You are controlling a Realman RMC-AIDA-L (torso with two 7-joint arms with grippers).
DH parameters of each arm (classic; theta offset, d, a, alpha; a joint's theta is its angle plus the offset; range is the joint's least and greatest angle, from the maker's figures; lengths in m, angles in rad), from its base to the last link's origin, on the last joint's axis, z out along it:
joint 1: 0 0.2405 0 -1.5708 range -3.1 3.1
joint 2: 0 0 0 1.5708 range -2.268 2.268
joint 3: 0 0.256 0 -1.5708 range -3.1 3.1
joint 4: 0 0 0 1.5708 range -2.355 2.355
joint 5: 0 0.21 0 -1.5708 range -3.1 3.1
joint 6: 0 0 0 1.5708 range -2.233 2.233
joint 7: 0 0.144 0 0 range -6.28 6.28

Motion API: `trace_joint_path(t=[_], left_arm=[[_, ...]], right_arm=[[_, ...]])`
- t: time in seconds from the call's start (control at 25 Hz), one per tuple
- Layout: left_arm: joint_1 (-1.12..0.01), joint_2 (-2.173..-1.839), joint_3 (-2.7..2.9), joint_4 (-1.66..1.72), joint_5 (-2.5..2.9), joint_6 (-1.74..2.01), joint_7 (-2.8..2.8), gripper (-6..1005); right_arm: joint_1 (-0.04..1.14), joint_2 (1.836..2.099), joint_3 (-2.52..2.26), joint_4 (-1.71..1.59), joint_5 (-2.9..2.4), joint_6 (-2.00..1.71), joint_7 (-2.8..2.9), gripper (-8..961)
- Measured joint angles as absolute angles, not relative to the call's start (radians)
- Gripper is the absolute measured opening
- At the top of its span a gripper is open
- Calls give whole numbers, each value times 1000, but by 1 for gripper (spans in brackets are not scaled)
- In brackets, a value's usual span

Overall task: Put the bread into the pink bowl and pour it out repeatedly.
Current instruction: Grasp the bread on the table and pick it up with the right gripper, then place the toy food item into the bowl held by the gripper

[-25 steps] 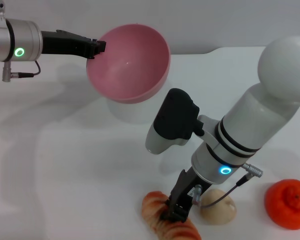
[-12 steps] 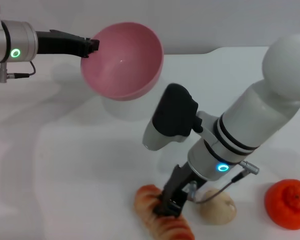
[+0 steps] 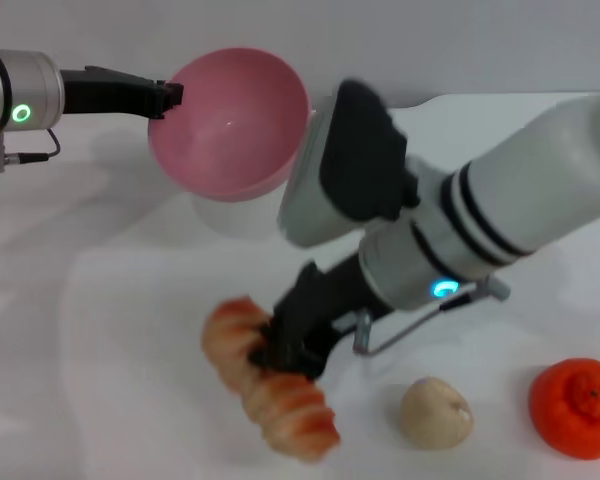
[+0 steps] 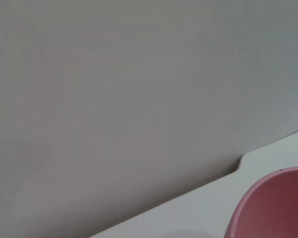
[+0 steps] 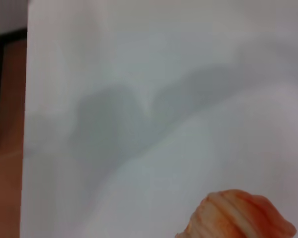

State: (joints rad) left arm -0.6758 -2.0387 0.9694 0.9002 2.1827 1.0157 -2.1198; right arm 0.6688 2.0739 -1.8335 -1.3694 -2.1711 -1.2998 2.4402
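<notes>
The pink bowl [image 3: 230, 120] hangs above the table at the back left, tilted with its opening toward me, and my left gripper [image 3: 165, 97] is shut on its rim. A slice of the bowl [image 4: 273, 206] also shows in the left wrist view. The bread [image 3: 265, 385], a ridged orange-brown loaf, is lifted off the table at the front centre, with my right gripper [image 3: 285, 350] shut on its middle. One end of the bread [image 5: 238, 213] appears in the right wrist view.
A small beige lump [image 3: 435, 412] lies on the white table [image 3: 100, 350] at the front right, with an orange fruit [image 3: 575, 405] further right. A faint shadow lies under the bowl. The table's edge and a brown floor [image 5: 5, 148] show in the right wrist view.
My right gripper has lifted the bread off the table and carried it left and up. The left arm has drawn the bowl slightly left.
</notes>
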Motion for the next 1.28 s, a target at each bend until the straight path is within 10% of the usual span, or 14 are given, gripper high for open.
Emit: trace_joint_path(t=[1.28], left_arm=[[-667,-2055,1088,883,2139,1031,-2125,99]], right_arm=[[507,2089,-1540,-1547,-2048,-891,2001,125]])
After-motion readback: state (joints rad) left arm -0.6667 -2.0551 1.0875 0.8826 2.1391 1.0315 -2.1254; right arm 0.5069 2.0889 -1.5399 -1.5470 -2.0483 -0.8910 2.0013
